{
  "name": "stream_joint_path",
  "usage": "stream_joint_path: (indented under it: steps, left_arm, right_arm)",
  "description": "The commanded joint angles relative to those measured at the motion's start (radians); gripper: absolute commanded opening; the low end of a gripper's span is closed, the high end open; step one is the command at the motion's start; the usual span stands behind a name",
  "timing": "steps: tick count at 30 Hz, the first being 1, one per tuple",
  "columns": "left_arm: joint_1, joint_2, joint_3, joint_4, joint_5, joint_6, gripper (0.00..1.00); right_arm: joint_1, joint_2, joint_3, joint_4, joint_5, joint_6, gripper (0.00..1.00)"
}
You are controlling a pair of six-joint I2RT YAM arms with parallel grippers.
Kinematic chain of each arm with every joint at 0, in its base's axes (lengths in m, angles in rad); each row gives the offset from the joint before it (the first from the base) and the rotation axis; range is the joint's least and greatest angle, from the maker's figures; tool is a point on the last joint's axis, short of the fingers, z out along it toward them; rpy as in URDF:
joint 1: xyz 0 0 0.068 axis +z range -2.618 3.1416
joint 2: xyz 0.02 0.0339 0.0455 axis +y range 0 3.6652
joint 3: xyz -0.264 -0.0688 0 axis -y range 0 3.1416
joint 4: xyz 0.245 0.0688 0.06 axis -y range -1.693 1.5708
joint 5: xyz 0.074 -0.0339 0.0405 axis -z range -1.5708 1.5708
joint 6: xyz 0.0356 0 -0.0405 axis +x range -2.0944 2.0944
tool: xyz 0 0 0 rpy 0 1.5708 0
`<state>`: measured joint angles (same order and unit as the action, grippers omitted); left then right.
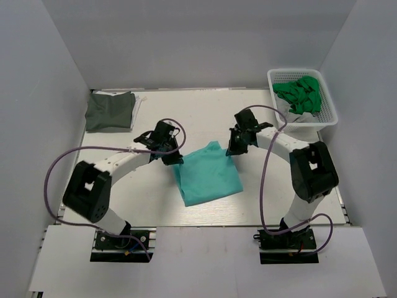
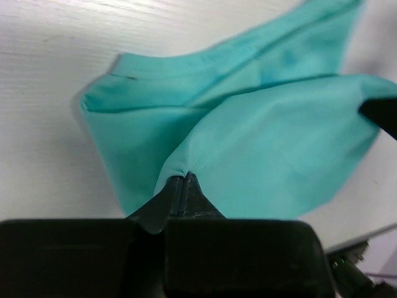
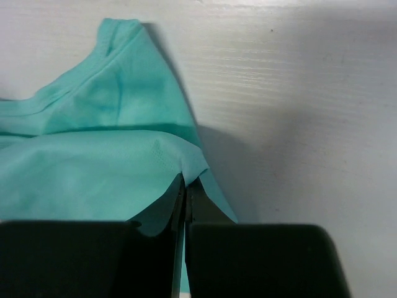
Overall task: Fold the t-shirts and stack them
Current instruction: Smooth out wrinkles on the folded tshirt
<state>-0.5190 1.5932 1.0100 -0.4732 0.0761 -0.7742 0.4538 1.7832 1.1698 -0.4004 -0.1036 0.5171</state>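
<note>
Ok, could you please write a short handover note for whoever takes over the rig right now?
Left gripper: shut on one edge of the teal t-shirt.
Right gripper: shut on the same shirt's edge, further to the right.
The teal shirt lies mid-table, partly folded, with the pinched edge raised.
Done: a grey shirt lies at the far left corner and looks folded.
Left: finish the teal fold and stack it on the grey shirt. Green clothing waits in the white basket at the far right.
</note>
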Motion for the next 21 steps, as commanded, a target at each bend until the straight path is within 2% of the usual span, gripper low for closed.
stream_joint_path:
  steps: [1,4,7,13,16,21]
  left_arm:
    - [-0.004,-0.194,-0.053,0.073,0.044,0.03,0.0]
    - [0.008,-0.263,-0.108,0.125,0.085,0.041,0.0]
    - [0.008,-0.305,-0.146,0.143,0.044,0.041,0.0]
    - [0.008,-0.262,-0.212,0.162,-0.054,-0.005,0.0]
    - [0.017,-0.251,-0.26,0.151,-0.185,-0.091,0.0]
    - [0.054,-0.224,-0.352,0.274,-0.237,-0.129,0.0]
  right_arm:
    - [0.008,-0.136,-0.004,0.003,-0.001,-0.044,0.0]
    - [0.008,-0.217,-0.073,0.116,-0.057,-0.087,0.0]
    - [0.005,-0.24,-0.099,0.156,-0.111,-0.112,0.0]
    - [0.014,-0.143,-0.027,0.248,-0.232,-0.147,0.0]
    - [0.026,-0.088,0.013,0.307,-0.239,-0.176,0.0]
    - [0.033,0.09,0.129,0.336,-0.229,-0.206,0.0]
